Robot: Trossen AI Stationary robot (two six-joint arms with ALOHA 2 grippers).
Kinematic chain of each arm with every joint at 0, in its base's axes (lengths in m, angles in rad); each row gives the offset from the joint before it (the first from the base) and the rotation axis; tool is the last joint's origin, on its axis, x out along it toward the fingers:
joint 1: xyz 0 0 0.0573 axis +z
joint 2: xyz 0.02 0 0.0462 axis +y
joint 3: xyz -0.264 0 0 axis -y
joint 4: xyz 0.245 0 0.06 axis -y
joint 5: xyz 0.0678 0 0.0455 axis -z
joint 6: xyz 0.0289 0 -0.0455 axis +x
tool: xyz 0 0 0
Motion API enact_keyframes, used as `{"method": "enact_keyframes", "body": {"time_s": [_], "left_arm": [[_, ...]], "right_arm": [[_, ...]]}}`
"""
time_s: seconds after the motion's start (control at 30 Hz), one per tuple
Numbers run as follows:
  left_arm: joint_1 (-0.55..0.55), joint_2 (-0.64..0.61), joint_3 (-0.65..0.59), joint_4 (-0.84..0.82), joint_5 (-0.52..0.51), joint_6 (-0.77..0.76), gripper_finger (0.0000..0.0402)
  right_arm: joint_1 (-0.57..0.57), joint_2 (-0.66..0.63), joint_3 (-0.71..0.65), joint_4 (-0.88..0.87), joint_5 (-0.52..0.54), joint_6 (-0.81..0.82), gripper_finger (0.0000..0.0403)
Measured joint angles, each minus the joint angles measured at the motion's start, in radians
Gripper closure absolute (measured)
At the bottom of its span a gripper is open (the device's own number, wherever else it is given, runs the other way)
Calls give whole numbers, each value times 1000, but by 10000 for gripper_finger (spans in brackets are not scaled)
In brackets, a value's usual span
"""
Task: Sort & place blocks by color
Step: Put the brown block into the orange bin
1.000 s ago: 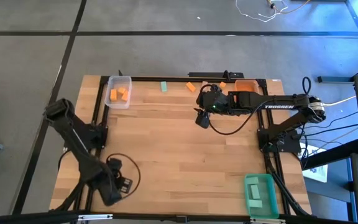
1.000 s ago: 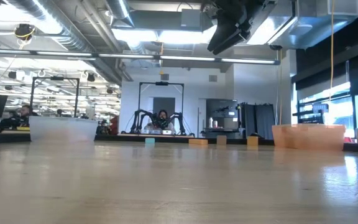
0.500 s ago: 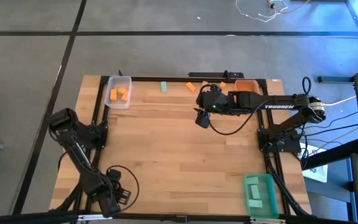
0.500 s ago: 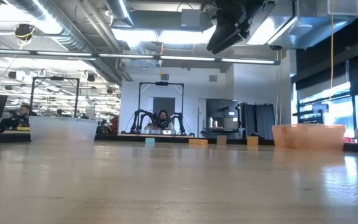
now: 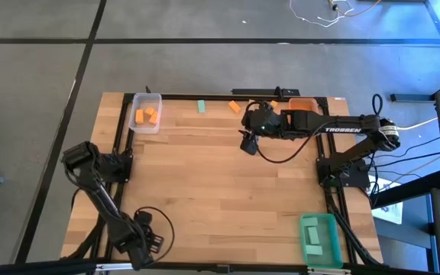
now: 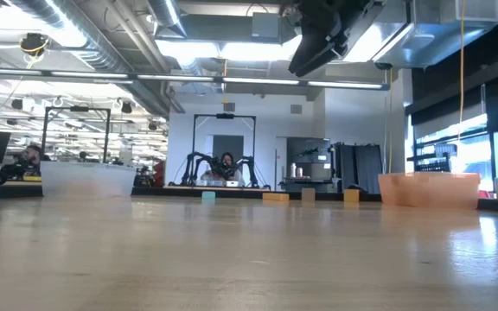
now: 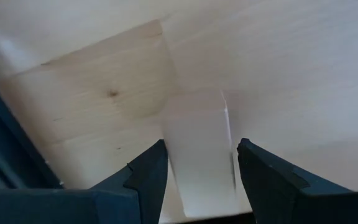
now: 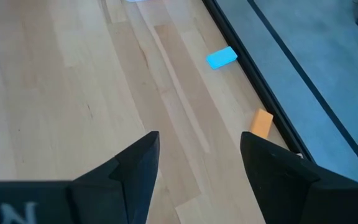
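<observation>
Along the far edge of the surface (image 5: 220, 183), the right gripper (image 5: 244, 143) hovers with jaws open and empty. An orange block (image 8: 262, 122) lies just ahead of them beside the edge rail, its long axis roughly in line with the jaws' reach; a teal block (image 8: 221, 58) lies farther along. The left gripper (image 7: 197, 168), jaws open, descends at the near left corner, far from both.
</observation>
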Motion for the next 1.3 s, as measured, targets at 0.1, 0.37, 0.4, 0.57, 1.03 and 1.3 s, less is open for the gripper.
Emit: {"method": "enact_keyframes", "body": {"time_s": [0.1,0.37,0.4,0.57,1.03,1.3], "left_arm": [[0,28,0,20,0,7,219],[27,65,4,28,25,34,222],[34,65,4,28,34,36,226],[64,64,3,29,67,93,280],[175,-146,-2,-129,-116,296,281],[331,-359,-2,-267,-256,590,281]], "right_arm": [[0,0,0,0,0,0,176],[0,0,0,0,0,0,176],[0,0,0,0,0,0,176],[0,0,0,0,0,3,176],[-5,0,0,46,0,4,176],[-5,0,0,53,-61,-108,176]]}}
